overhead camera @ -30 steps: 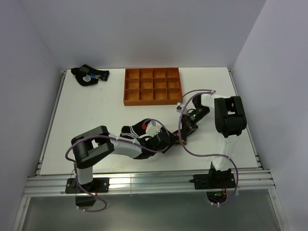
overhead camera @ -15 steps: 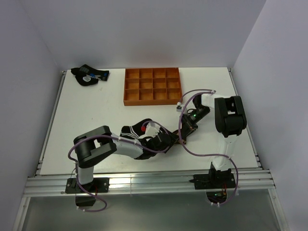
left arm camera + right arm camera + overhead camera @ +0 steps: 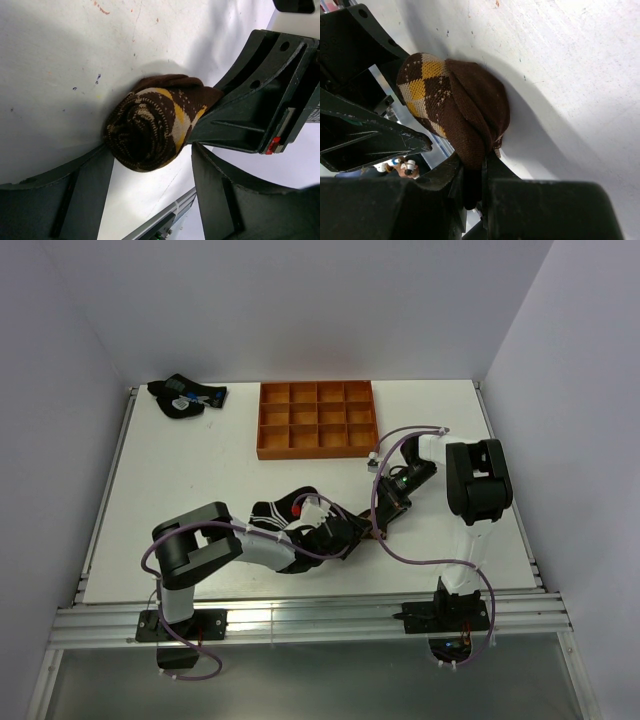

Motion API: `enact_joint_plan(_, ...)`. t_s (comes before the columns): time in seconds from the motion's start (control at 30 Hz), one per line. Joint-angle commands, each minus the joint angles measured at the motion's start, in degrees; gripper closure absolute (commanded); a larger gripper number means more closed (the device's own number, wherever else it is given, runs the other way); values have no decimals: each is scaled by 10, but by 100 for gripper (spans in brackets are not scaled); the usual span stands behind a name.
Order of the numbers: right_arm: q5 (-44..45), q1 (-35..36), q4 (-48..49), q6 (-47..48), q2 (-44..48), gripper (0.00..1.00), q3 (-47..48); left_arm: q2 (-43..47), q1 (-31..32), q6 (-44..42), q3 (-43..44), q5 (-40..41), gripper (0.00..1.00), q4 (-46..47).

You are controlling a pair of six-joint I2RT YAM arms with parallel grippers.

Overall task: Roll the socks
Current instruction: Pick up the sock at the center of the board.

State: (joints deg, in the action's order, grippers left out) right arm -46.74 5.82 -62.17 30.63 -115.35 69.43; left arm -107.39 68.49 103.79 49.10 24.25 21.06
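The brown argyle sock (image 3: 150,125) lies rolled into a tight bundle on the white table. It also shows in the right wrist view (image 3: 450,95) and, barely, in the top view (image 3: 372,534). My right gripper (image 3: 482,162) is shut on the roll's plain brown cuff end. My left gripper (image 3: 151,157) is open, its fingertips (image 3: 100,165) on either side of the roll's near edge. Both grippers meet at the roll in the top view, the left (image 3: 352,533) and the right (image 3: 381,524). The black ankle sock (image 3: 274,512) with white stripes lies partly under my left arm.
An orange compartment tray (image 3: 318,420) stands at the back middle. A dark sock bundle (image 3: 185,397) with blue and white marks lies at the back left corner. The table's front rail (image 3: 300,625) runs in front of the roll.
My left gripper has turned slightly. The right arm and the roll have stayed in place.
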Motion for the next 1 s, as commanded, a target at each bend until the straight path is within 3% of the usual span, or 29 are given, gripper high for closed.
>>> enact_joint_plan(0.0, 28, -7, 61, -14, 2, 100, 4, 6, 5, 4, -17, -13, 31, -43)
enact_joint_plan(0.53, -24, -7, -16, 57, -15, 100, 15, -32, -25, 4, 9, 0, 29, -73)
enact_joint_plan(0.97, -60, -7, -105, 142, -37, 100, 41, -67, -37, 1, 43, 4, 35, -106)
